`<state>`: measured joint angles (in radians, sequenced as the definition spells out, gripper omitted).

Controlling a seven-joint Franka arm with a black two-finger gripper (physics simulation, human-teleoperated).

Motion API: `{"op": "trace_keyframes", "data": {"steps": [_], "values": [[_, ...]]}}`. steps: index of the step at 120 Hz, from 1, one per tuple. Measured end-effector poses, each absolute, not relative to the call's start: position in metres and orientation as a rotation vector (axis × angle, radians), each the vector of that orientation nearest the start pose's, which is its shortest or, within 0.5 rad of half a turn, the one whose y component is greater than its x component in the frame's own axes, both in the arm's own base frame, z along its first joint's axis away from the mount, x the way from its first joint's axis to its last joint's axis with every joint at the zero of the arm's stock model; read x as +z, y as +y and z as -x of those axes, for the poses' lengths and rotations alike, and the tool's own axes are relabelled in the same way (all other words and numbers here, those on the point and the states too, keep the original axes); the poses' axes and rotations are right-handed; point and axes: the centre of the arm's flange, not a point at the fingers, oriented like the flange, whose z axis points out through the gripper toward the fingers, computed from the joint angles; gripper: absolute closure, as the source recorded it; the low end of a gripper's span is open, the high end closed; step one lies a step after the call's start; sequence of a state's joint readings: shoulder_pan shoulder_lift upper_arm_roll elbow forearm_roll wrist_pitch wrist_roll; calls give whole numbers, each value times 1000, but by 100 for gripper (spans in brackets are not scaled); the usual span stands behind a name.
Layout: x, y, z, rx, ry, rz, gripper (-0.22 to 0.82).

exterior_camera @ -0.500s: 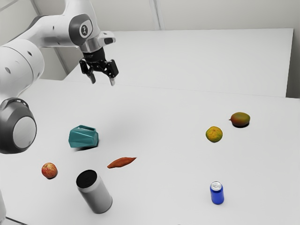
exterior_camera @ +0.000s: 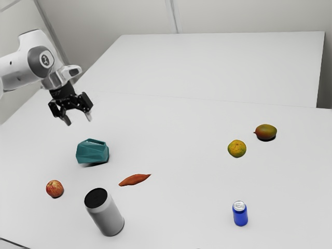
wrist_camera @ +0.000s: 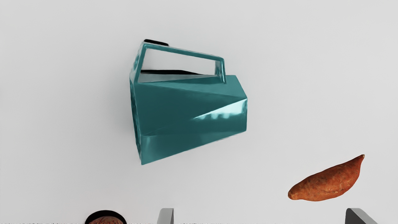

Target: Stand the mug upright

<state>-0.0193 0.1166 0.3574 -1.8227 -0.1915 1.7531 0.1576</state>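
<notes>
The wrist view looks down on the teal faceted mug [wrist_camera: 189,109] lying on its side on the white table [wrist_camera: 311,77], and gives its handle as a wide, angular open loop along one flank, a detail the exterior view renders far smaller. Near it lies the sweet potato [wrist_camera: 326,183], and part of the apple [wrist_camera: 106,220] appears close to one fingertip. The exterior view adds a grey cylinder with a black top [exterior_camera: 106,213], a blue can [exterior_camera: 240,215], a yellow-green citrus fruit [exterior_camera: 237,149] and a mango [exterior_camera: 266,131], all well apart from the gripper [exterior_camera: 78,119]. The arm enters from the exterior view's left, its hand raised above the table, fingertips pointing downward. The fingers stand wide apart, holding nothing.
</notes>
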Motion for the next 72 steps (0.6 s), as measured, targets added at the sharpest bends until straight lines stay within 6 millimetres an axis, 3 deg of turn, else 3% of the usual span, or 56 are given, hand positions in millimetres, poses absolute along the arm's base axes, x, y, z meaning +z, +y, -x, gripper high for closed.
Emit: {"op": "trace_keyframes", "data": {"steps": [31, 54, 72], "values": [[413, 247, -522, 209, -545, 3364, 0], [371, 259, -535, 99, -505, 3432, 0], [337, 264, -526, 59, -500, 3483, 0]]}}
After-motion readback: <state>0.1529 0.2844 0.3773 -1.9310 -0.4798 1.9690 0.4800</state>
